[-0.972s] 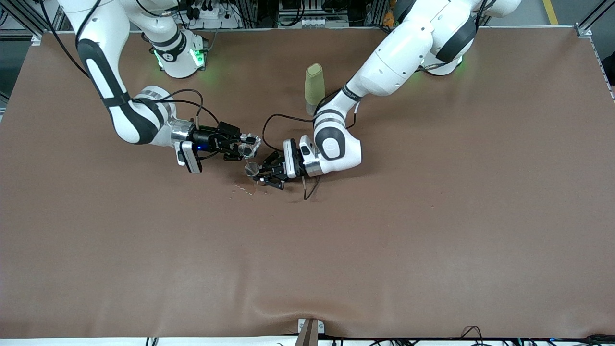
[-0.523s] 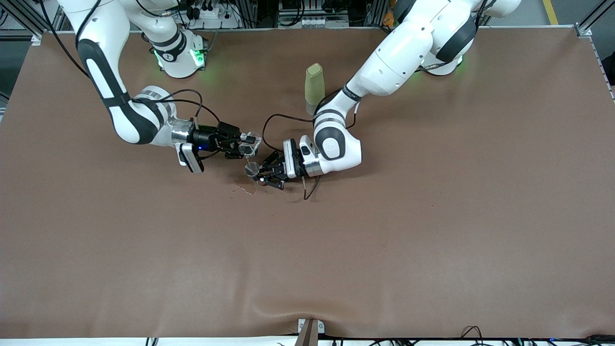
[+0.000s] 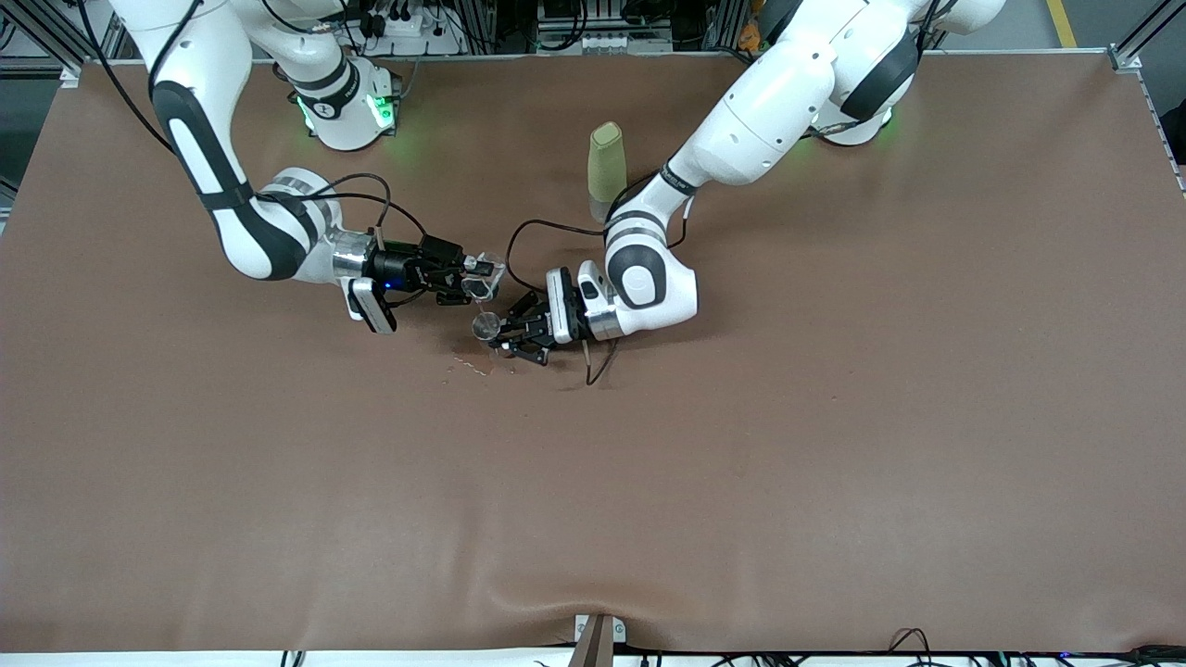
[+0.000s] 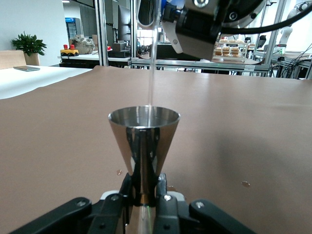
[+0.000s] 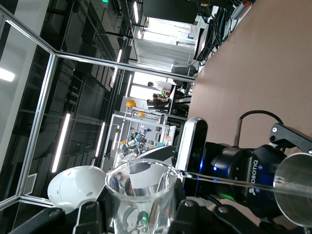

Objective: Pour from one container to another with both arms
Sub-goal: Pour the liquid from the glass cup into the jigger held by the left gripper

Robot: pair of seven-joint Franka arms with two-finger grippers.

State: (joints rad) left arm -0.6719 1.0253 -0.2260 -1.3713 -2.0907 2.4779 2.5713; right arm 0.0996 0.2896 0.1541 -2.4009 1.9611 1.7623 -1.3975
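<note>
The right gripper (image 3: 471, 278) is clenched on the tiny clear glass cup (image 3: 484, 276), tipped over the middle of the brown table (image 3: 834, 445); a thin clear stream (image 4: 151, 63) falls from the cup into the small silvery hourglass-shaped metal jigger (image 4: 144, 146); the left gripper (image 3: 511, 339) grasps that jigger upright by its narrow waist, just above the table; in the right wrist view the word "ROBOTIQ" (image 5: 253, 171) reads on the left gripper's black body; a tall olive-green bottle (image 3: 607, 164) stands farther from the front camera, beside the left arm; a few droplets (image 3: 468, 368) lie on the table just nearer the front camera than the jigger.
</note>
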